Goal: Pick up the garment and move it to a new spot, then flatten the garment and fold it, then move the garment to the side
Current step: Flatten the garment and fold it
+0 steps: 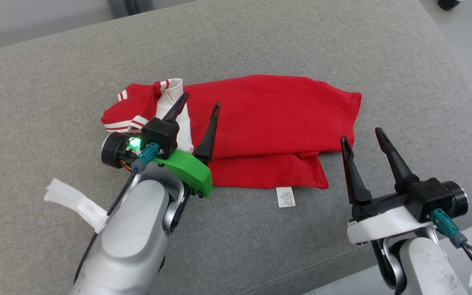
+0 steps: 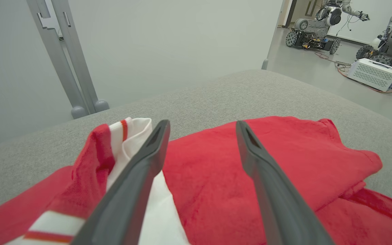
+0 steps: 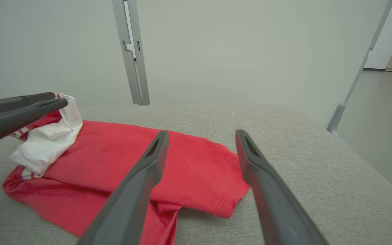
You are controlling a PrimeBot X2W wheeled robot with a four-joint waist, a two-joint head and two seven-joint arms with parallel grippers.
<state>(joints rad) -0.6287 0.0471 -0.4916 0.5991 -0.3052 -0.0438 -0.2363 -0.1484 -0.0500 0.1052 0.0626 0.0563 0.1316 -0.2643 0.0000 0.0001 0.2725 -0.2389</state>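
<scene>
Left tool (image 1: 201, 99) and right tool (image 1: 361, 135) stand released by the folded red polo shirt (image 1: 268, 114); pinch all layers together before sliding it.

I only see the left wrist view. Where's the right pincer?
Observer: The right pincer is open beside the shirt's right hem, holding nothing.
Operator: Any tag showing?
Observer: A white tag lies on the cushion just off the shirt's near edge.
Operator: Is the shirt hanging off anywhere?
Observer: No, all of it lies on the cushion.
</scene>
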